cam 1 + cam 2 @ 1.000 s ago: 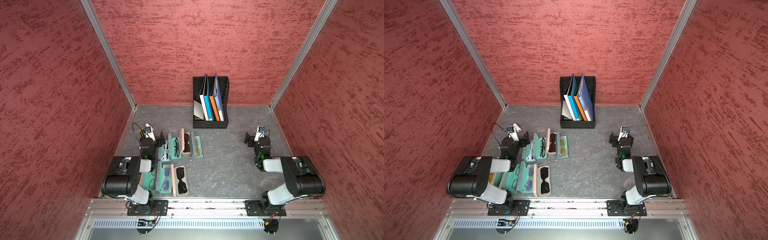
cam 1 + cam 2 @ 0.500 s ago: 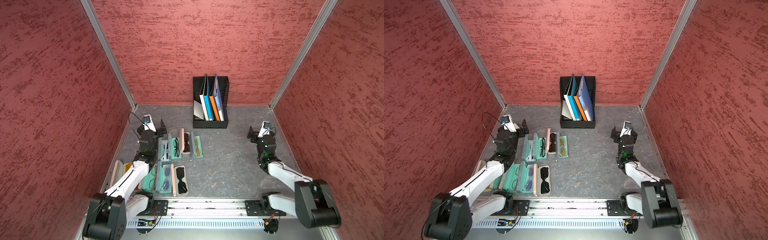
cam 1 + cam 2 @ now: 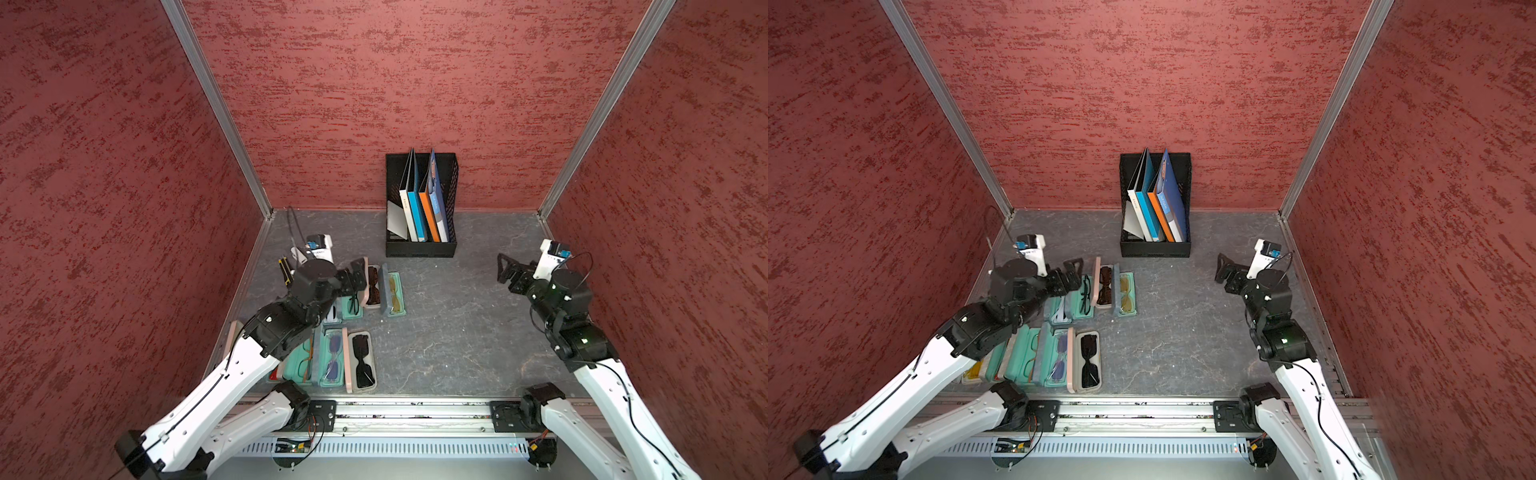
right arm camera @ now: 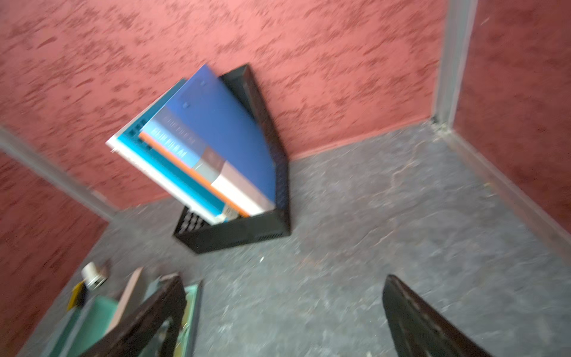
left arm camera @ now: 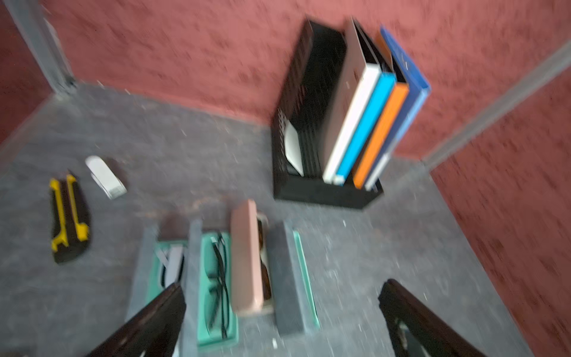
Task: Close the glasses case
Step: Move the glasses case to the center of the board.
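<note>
Left end effector [image 3: 356,276] is held spread above the far row of open glasses cases [image 3: 392,293] at the tabletop's [image 3: 457,332] left side, presumably so a lid can be pushed shut. Right end effector [image 3: 505,270] is spread and empty, well apart.

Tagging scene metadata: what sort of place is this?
Probably a staged lab robot cell: red panel walls on aluminium posts, both arms mounted on a front rail, open glasses cases laid out in rows.

Black file holder [image 3: 420,250] stands against the back wall [image 3: 415,83] with white, light blue, orange and dark blue folders [image 3: 417,216] upright inside, leaning. Well left of the holder, a yellow-black tool [image 5: 69,216] lies flat on the grey bench [image 3: 457,324]. A small white object [image 5: 105,177] is just beside the tool, on the holder's side.
</note>
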Action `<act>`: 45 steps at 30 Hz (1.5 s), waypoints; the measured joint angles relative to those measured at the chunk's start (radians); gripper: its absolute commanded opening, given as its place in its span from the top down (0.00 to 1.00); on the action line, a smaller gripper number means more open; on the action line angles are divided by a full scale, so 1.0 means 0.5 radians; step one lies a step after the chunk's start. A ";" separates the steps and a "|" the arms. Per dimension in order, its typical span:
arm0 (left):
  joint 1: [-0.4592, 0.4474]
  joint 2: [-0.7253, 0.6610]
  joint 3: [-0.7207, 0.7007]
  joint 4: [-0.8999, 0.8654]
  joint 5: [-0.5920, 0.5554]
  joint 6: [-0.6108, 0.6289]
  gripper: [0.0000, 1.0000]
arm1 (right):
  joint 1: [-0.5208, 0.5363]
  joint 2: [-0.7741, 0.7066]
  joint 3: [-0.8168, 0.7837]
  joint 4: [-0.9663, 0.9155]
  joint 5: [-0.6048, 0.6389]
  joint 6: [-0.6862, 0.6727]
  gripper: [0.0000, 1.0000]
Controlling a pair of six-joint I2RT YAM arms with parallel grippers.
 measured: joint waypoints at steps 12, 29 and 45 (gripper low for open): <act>-0.732 0.230 0.217 -0.806 -0.214 -0.748 0.00 | 0.845 0.481 0.012 -0.319 -0.386 0.138 0.01; -1.078 -0.039 -0.150 -1.424 -0.106 -1.450 0.22 | 1.621 0.976 0.014 -0.079 -0.352 0.417 0.08; -0.872 -0.246 -0.562 -1.124 0.137 -1.112 0.56 | 1.837 1.662 0.243 0.259 -0.156 0.678 0.50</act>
